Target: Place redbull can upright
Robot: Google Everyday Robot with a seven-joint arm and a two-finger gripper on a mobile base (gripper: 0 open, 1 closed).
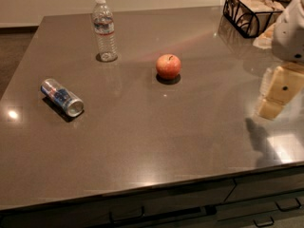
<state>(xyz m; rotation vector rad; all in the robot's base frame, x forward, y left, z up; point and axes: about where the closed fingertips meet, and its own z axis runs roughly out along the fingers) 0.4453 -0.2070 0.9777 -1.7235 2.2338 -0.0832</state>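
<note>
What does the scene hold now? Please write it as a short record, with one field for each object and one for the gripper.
surface: dark counter with drawers under its front edge
redbull can: lying on its side, left part of the counter
water bottle: upright, behind the can, apart from it
apple: near the middle, touching nothing else
wire basket: far right corner
gripper: over the right side of the counter, far from the can
task state: can not yet upright

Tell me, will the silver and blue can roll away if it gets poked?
Probably: the slim silver and blue metal can lies on its round side, so it may roll. Its shiny skin looks slippery. The gripper hangs far right.
</note>
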